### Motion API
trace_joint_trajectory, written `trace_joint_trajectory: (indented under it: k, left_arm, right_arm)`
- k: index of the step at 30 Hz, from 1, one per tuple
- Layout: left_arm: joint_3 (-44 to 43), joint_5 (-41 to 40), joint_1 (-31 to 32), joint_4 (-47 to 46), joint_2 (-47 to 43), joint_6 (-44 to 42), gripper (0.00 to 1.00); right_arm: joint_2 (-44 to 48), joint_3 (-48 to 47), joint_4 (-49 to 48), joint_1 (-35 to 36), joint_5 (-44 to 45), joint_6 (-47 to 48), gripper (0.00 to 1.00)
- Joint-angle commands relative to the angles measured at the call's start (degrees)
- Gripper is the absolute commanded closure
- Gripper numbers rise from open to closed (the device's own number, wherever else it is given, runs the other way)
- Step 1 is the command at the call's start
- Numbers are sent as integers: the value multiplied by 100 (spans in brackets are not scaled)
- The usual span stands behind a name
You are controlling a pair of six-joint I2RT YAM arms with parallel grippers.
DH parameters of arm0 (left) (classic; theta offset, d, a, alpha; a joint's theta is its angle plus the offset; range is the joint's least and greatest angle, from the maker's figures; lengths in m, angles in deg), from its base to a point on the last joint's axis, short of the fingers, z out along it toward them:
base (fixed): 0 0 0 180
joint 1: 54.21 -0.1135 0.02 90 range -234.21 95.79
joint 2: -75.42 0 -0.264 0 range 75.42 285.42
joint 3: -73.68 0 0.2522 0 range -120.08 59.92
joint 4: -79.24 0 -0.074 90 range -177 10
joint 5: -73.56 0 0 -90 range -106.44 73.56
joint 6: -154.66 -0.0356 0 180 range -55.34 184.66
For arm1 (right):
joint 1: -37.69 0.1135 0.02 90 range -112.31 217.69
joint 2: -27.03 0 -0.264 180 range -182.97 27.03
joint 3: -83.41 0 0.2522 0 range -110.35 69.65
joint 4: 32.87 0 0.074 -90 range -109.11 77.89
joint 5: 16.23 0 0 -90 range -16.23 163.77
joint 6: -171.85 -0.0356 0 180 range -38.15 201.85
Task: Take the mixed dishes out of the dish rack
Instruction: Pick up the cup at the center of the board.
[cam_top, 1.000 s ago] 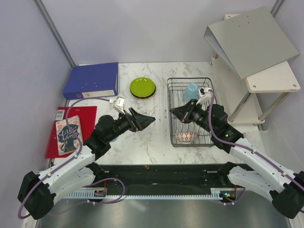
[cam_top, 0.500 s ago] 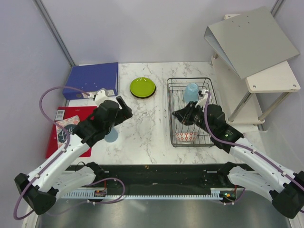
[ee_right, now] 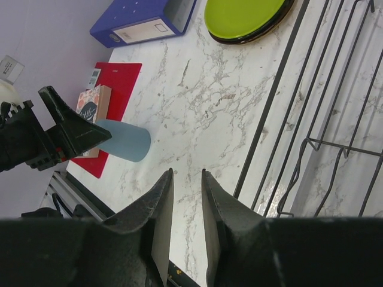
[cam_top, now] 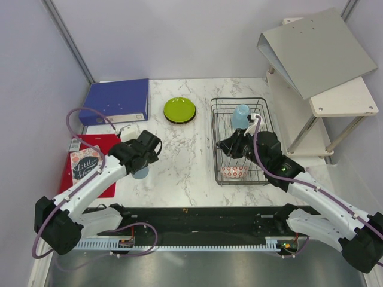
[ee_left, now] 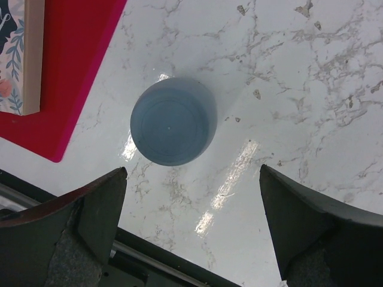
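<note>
Left tool [ee_left: 191, 179] withdrawn leftward; blue cup [ee_left: 173, 121] upside down, axis vertical.

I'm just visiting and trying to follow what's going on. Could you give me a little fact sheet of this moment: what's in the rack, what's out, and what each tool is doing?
In the rack: blue cup, red-and-white bowl
Out on the table: green plate; second blue cup, apparently bottom up
Left tool: wide open, above the second blue cup, not touching it
Right tool: slightly open, empty, by the rack's left wall
Nearby: blue binder, red mat
</note>
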Motion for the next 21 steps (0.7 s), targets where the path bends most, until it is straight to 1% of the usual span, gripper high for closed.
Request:
trace_joint_trajectory:
  k: [1,9,12,21]
  left_arm:
    - [-20,-362,-66,190,177,405,1]
    - [68,-257,-154,93,503,467,1]
    - [94,-196,-260,-135,608,379,1]
    - [208,217,-971,-987,1091,-148,1]
  right_arm:
    - [113,114,-83,-25,28,119,68]
    - [140,149,-75,-25,37,225,67]
    - [122,140,-66,-25,29,234,67]
    - [122,149,-48,-25,46,278,67]
